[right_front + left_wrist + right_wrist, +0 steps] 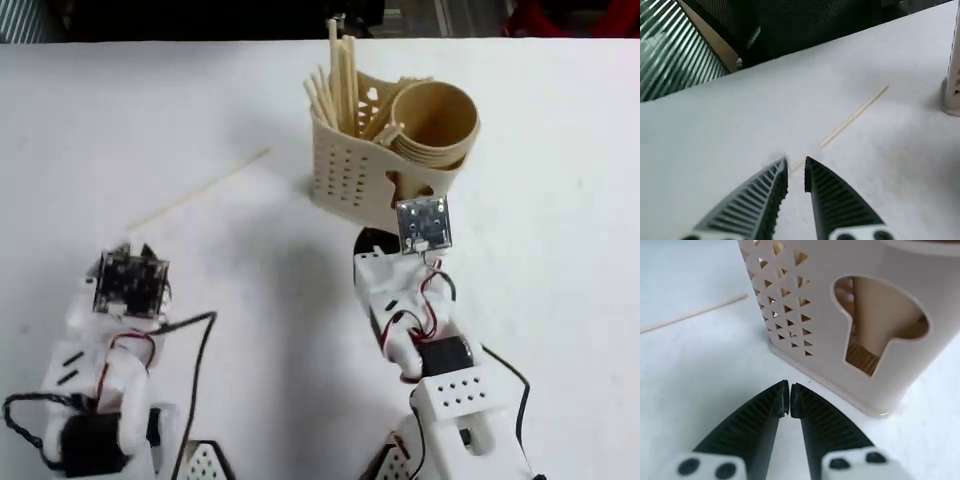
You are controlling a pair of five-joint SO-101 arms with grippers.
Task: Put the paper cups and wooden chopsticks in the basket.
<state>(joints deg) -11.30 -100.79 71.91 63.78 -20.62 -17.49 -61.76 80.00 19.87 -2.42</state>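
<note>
Near the white table's [120, 100] far edge, the cream perforated plastic basket [345, 175] already holds the tan paper cups [435, 115] and a bundle of wooden chopsticks [340, 85]. One loose chopstick [200, 188] remains on the table beside the basket. The left gripper [795, 162], narrowly parted and empty, is at its near end. The right gripper [789, 390] is closed and empty.

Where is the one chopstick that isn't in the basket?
In the high view the loose chopstick lies flat on the table left of the basket, slanting from it toward the left gripper, whose tips are at its near end.
</note>
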